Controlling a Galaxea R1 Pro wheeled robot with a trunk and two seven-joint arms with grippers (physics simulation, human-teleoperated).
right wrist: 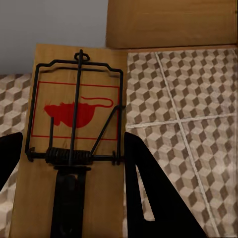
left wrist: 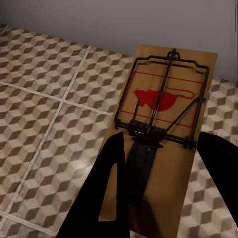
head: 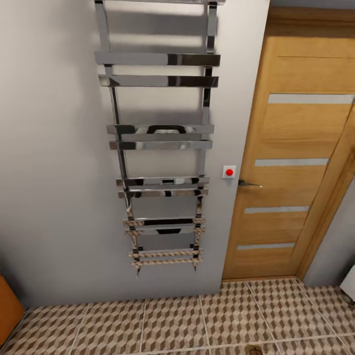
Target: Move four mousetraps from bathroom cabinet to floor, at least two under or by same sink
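Evidently each gripper, left (left wrist: 166, 148) and right (right wrist: 69, 163), clamps its own mousetrap (left wrist: 166, 114) (right wrist: 74, 114) above the bathroom floor (head: 172, 320), carried flat for setting down by the sink.

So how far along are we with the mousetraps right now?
Underway: each gripper is shut on a trap, the left gripper on one mousetrap, the right gripper on another mousetrap, both above the cube-patterned floor. Left: set them down by the sink. The head view faces a towel rail and door, with no trap recognisable on the floor.
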